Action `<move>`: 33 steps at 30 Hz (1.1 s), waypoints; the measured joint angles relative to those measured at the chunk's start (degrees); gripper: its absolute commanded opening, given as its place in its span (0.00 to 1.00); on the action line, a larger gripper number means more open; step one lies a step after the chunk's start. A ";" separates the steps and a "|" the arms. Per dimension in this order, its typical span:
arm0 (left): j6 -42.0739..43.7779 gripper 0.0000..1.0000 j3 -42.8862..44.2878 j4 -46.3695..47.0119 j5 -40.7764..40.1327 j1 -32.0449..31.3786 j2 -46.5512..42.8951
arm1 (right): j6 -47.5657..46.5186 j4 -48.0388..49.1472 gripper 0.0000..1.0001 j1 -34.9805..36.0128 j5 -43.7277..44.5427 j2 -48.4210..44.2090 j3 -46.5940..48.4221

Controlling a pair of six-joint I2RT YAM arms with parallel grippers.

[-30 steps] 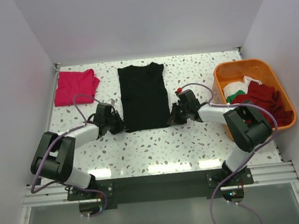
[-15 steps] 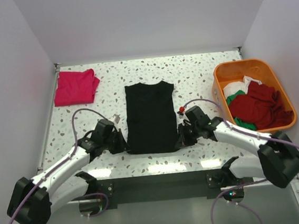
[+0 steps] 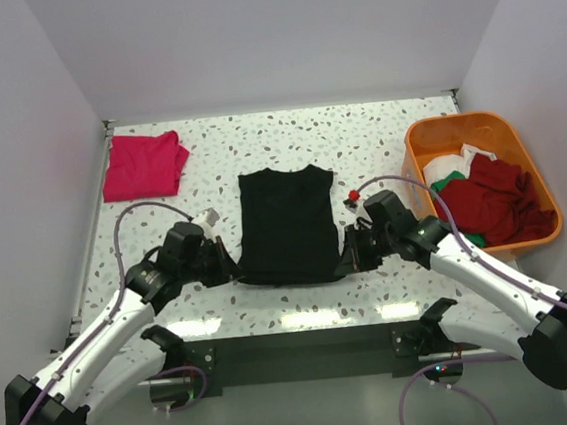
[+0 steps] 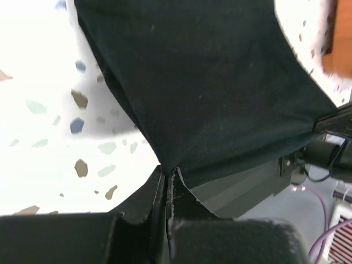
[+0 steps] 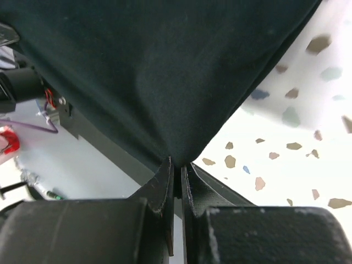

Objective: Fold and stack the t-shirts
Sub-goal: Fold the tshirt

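Pinched in left gripper (image 4: 166, 173): near-left hem corner of black short-sleeved cloth t-shirt (image 3: 288, 224). right gripper (image 5: 177, 165) clamped on near-right hem corner. Hem stretched taut between them, lifted at front edge of white speckled table (image 3: 377, 138); collar end lies flat. Folded bright pink-red t-shirt (image 3: 142, 164) in far-left corner. Orange plastic tub (image 3: 420, 144) at right holds dark red cloth (image 3: 489, 203), green cloth (image 3: 441, 184), white cloth (image 3: 447, 168).

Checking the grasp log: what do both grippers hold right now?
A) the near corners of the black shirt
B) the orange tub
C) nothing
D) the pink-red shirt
A: the left gripper and right gripper sit at the black shirt's near corners, fingers shut on black cloth.
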 measured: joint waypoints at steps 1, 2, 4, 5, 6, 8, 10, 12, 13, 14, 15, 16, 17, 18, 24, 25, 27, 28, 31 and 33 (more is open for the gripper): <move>0.07 0.00 1.53 -0.68 -0.83 0.00 0.50 | -0.33 -1.01 0.00 -0.02 0.85 0.48 1.66; 0.26 0.00 3.10 -0.96 -1.77 0.00 1.14 | -0.68 -1.77 0.00 -0.02 1.68 1.03 3.30; 0.55 0.00 5.88 -1.18 -3.80 0.00 2.29 | -1.40 -2.91 0.00 -0.15 3.13 2.01 6.23; 0.66 0.00 6.99 -0.98 -4.63 0.02 2.80 | -1.73 -3.61 0.00 -0.28 3.85 2.62 7.80; 0.83 0.00 8.00 -0.74 -5.49 0.00 3.26 | -2.10 -4.13 0.00 -0.44 4.37 3.28 9.31; 1.29 0.00 10.03 -0.76 -7.58 0.02 4.63 | -2.64 -4.50 0.00 -1.05 5.57 4.50 11.87; 1.79 0.00 12.24 -0.76 -9.70 0.02 6.45 | -3.06 -4.50 0.00 -1.97 6.27 5.73 14.05; 2.25 0.00 14.93 -0.61 -11.82 0.00 8.68 | -3.52 -4.87 0.00 -2.97 6.78 7.21 16.26; 2.62 0.00 16.22 -0.37 -12.79 0.02 9.70 | -3.80 -4.83 0.00 -3.63 6.80 8.15 17.53; 3.08 0.00 17.29 0.11 -13.57 0.04 10.62 | -4.07 -4.81 0.00 -4.31 6.78 9.11 18.80; 3.45 0.00 18.40 0.44 -14.43 0.09 11.72 | -4.33 -4.76 0.00 -5.22 6.69 10.23 20.26; 3.67 0.00 19.43 0.90 -15.08 0.17 12.79 | -4.57 -4.52 0.00 -5.75 6.69 10.97 21.18; 4.00 0.00 20.31 1.49 -15.63 0.35 13.97 | -4.76 -4.42 0.00 -6.40 6.69 11.85 22.27; 4.48 0.00 21.18 2.08 -15.85 0.79 15.26 | -5.07 -4.42 0.00 -7.19 6.64 12.74 23.32; 5.62 0.00 24.61 6.84 -13.81 5.88 21.66 | -6.49 -2.99 0.00 -11.39 3.78 18.56 29.11; 5.79 0.00 24.92 7.65 -13.16 6.62 22.34 | -6.62 -2.71 0.00 -12.09 3.10 19.56 29.99; 6.03 0.00 25.64 9.62 -11.19 8.48 24.13 | -6.99 -2.21 0.00 -13.51 1.64 21.94 31.78; 6.03 0.00 25.97 10.75 -10.10 9.35 25.05 | -7.13 -2.08 0.00 -14.10 0.98 22.97 32.63; 6.05 0.00 27.32 13.90 -7.76 11.26 28.57 | -7.85 -1.55 0.00 -16.39 -1.20 28.00 36.70; 6.25 0.00 28.65 15.56 -6.78 11.96 31.41 | -8.20 -1.05 0.00 -17.70 -2.40 31.56 39.56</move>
